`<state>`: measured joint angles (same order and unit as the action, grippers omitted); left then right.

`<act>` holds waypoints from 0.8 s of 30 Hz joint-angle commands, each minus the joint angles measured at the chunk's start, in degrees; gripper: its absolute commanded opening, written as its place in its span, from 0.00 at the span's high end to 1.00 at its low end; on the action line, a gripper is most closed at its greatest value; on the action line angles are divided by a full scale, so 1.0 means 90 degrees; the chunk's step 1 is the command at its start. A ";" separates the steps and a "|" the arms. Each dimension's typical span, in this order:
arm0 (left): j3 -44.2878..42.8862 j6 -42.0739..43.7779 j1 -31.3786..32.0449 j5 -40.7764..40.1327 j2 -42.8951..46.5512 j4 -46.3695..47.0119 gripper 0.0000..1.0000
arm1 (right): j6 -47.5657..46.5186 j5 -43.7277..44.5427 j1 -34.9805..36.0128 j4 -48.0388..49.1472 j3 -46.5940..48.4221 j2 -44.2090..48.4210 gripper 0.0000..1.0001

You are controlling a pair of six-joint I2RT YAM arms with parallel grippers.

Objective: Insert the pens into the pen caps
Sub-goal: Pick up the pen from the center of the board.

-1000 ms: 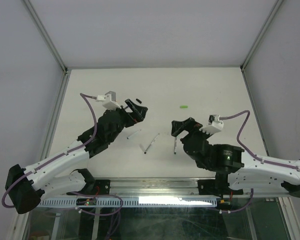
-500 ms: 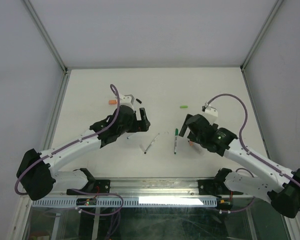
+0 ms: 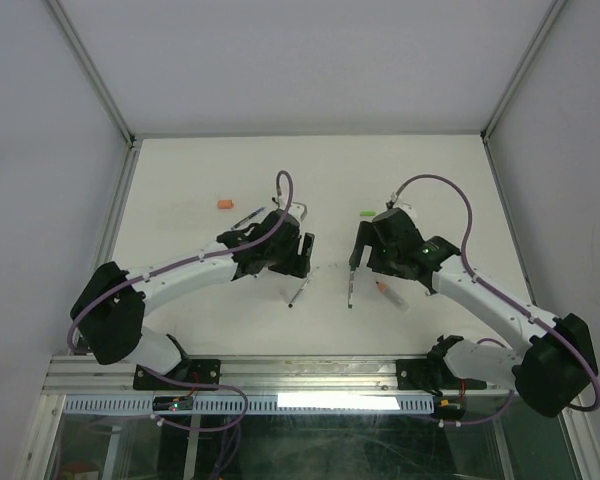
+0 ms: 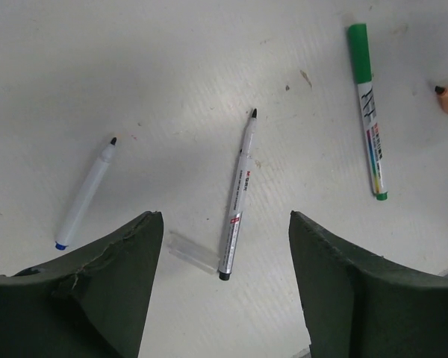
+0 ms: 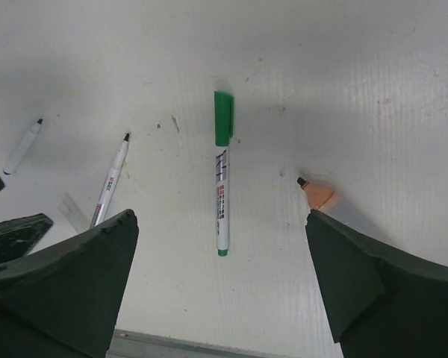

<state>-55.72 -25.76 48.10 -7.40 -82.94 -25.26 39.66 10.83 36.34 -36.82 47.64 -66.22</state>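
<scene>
My left gripper is open and empty, hovering over a white pen with a black tip; that pen also shows in the top view. A shorter white pen with a blue end lies to its left. A clear cap lies by the black-tipped pen's rear end. My right gripper is open and empty above a white pen with a green cap on it, also seen from above. A thick clear pen with an orange tip lies to its right. An orange cap and a light green cap lie farther back.
A dark slim pen lies behind the left arm. The table's metal front edge runs close below the pens. White walls stand at the table's left, back and right sides.
Both arms have swung in toward the table's middle. The left gripper moved right over the black-tipped pen, and the right gripper came down over the green-capped pen. The pens have not moved.
</scene>
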 commanded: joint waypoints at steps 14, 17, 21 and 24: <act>-0.0750 0.0639 0.0634 -0.0100 -0.1510 -0.0422 0.51 | -0.0199 -0.0693 -0.0183 0.0772 -0.0498 0.1069 0.22; -0.0830 0.0691 0.0689 -0.0063 -0.1717 -0.0444 0.52 | -0.0179 -0.0722 -0.0187 0.0790 -0.0581 0.1083 0.25; -0.1054 0.0733 0.0805 -0.0152 -0.2037 -0.0562 0.53 | -0.0160 -0.0764 -0.0190 0.0765 -0.0608 0.1108 0.27; -0.1199 0.0743 0.0915 -0.0327 -0.2276 -0.0706 0.55 | -0.0124 -0.0745 -0.0187 0.0827 -0.0729 0.1230 0.27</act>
<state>-63.20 -20.25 54.85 -7.99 -101.80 -30.81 38.48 5.06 34.79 -32.12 41.71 -57.56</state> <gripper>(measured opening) 0.464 0.732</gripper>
